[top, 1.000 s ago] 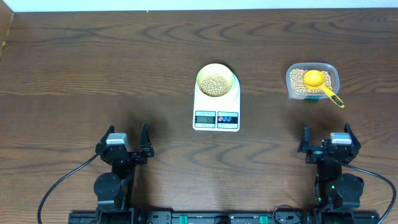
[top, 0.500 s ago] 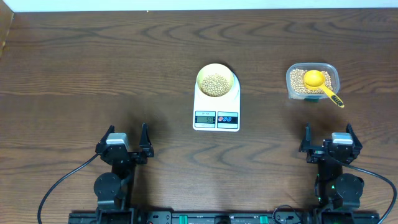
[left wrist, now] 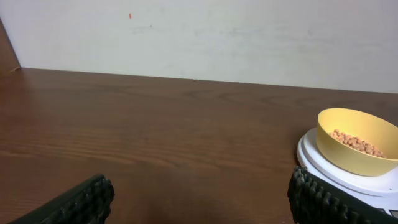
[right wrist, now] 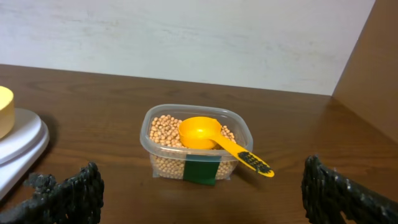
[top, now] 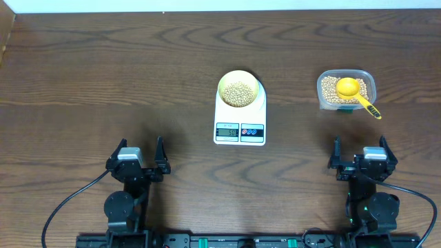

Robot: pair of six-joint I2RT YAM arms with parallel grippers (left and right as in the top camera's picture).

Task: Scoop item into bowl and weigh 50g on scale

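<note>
A pale-yellow bowl [top: 240, 89] holding tan beans [top: 239, 93] stands on the round platform of the white scale [top: 240, 126] at the table's middle; its display is lit but unreadable. The bowl also shows in the left wrist view [left wrist: 356, 142], with the scale's platform [left wrist: 323, 170] under it. A clear tub of beans [top: 346, 89] with a bright yellow scoop [top: 354, 90] resting in it stands at the right, and shows in the right wrist view [right wrist: 198, 144]. My left gripper [top: 136, 160] is open and empty near the front edge. My right gripper [top: 360, 158] is open and empty, in front of the tub.
The dark wooden table [top: 110, 76] runs back to a white wall [left wrist: 217, 37]. The scale's edge shows at the left of the right wrist view [right wrist: 18, 140].
The right gripper has shifted slightly to the left. Nothing else has moved.
</note>
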